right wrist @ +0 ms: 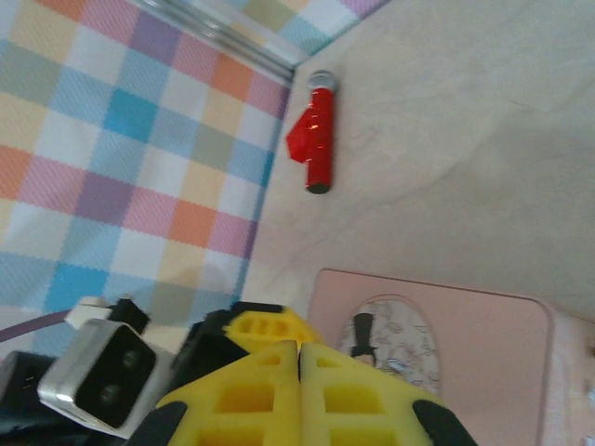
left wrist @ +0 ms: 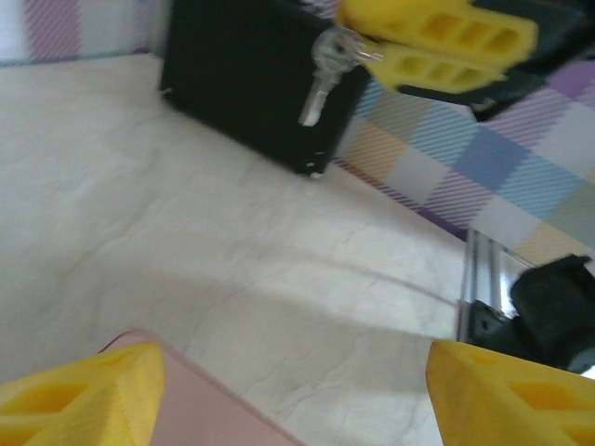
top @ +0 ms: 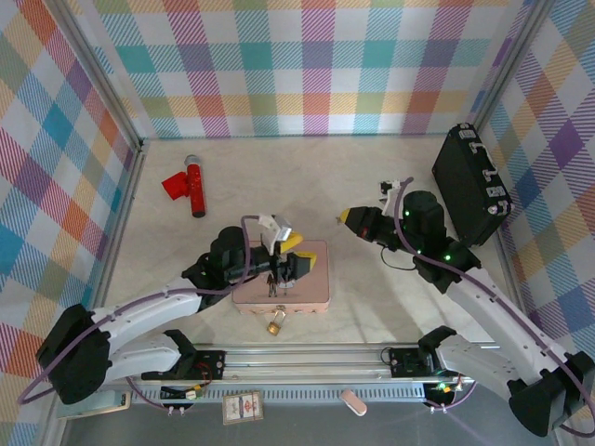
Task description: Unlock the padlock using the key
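Observation:
The small brass padlock (top: pixel 275 324) hangs at the near edge of the pink tin box (top: pixel 296 283), on the table's front. My left gripper (top: pixel 284 255) hovers over the box's top; in the left wrist view its yellow fingers (left wrist: pixel 79 401) stand wide apart, open, with nothing between them, above the box's corner (left wrist: pixel 200 418). My right gripper (top: pixel 350 216) is up to the right of the box, its jaws pressed together (right wrist: pixel 299 367). The left wrist view shows it (left wrist: pixel 364 42) pinching the grey key (left wrist: pixel 314 97), which dangles blade-down from its tips.
A black case (top: pixel 469 184) leans against the right wall, seen behind the key (left wrist: pixel 244 79). A red tool (top: pixel 189 186) lies at the back left of the floor (right wrist: pixel 316 139). Plaid walls close three sides; a metal rail (top: pixel 307 358) runs along the front.

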You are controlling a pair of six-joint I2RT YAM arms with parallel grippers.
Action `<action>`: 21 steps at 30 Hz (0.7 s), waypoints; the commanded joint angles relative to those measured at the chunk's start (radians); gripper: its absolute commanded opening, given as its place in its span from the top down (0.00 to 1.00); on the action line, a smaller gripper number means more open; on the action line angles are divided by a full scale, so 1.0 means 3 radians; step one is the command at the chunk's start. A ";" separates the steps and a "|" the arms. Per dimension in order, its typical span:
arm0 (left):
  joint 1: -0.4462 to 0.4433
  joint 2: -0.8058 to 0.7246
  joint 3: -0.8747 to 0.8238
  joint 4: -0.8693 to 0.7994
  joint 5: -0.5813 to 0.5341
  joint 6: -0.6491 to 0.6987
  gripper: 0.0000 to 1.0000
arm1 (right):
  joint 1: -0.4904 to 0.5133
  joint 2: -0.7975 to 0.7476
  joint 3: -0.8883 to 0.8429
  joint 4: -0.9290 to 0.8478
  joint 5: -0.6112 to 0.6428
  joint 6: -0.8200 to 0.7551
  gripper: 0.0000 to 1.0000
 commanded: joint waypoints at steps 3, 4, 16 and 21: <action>-0.0071 0.0165 0.0162 0.0660 0.0147 0.0370 0.29 | 0.0082 -0.0125 -0.0089 0.0315 -0.0332 -0.0021 1.00; -0.0070 0.0207 0.0185 0.0705 0.0152 0.0384 0.31 | 0.0092 -0.0146 -0.0097 0.0343 -0.0348 -0.0028 1.00; -0.0074 0.0637 0.0477 0.0913 0.0507 0.0371 0.56 | 0.0164 -0.0275 -0.0140 0.0327 -0.0455 -0.0148 1.00; -0.0073 0.0661 0.0459 0.1017 0.0451 0.0357 0.50 | 0.0171 -0.0297 -0.0167 0.0324 -0.0493 -0.0157 1.00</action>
